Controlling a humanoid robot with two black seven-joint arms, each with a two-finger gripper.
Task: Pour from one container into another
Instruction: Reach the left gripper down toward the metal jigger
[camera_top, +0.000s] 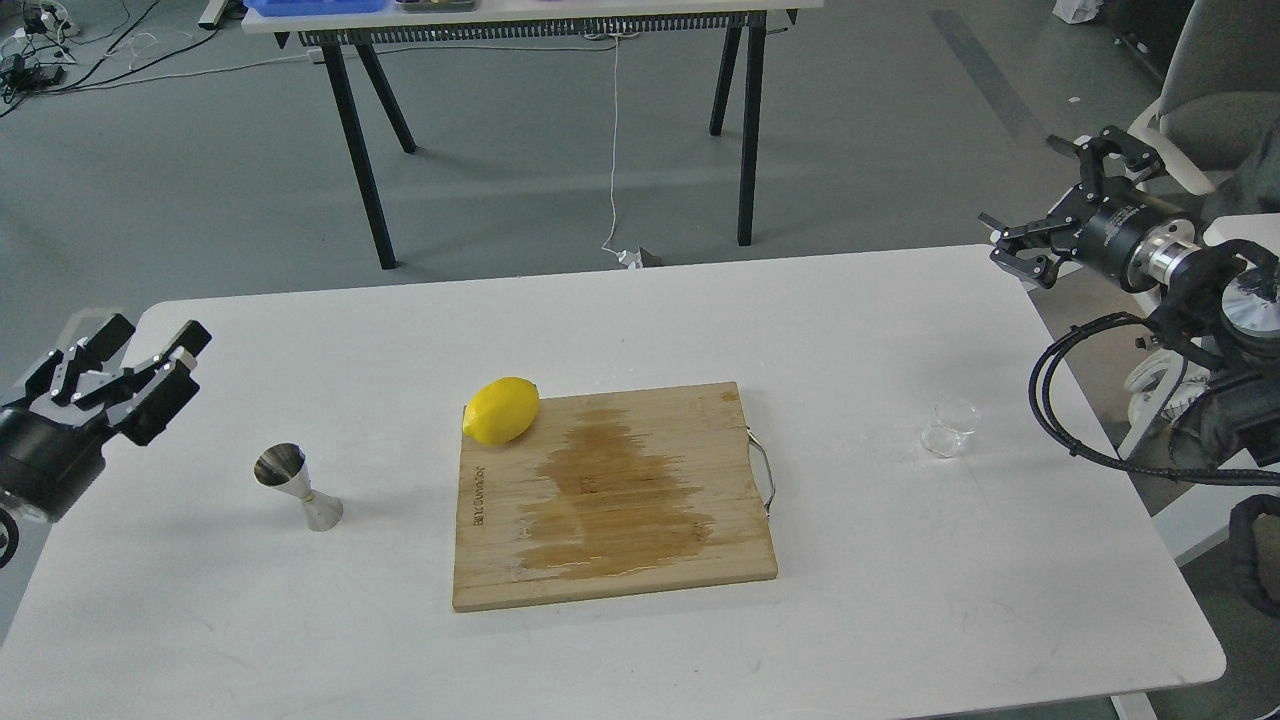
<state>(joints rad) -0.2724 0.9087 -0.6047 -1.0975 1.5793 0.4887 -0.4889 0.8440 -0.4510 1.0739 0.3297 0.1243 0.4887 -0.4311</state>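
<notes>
Glass cup clear, upright; steel jigger upright.

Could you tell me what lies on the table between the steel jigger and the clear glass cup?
In the head view, the wooden cutting board lies between the jigger and the glass cup, with a lemon on its far-left corner.

You will find two pieces of writing here: a short line of dark lettering printed on the wooden cutting board, running sideways along its left edge, just below the lemon, and white lettering on the black body of your right gripper. The letters are too small and blurred for you to read with any certainty. Nothing else in your view carries a legible label, brand, number or sign.
</notes>
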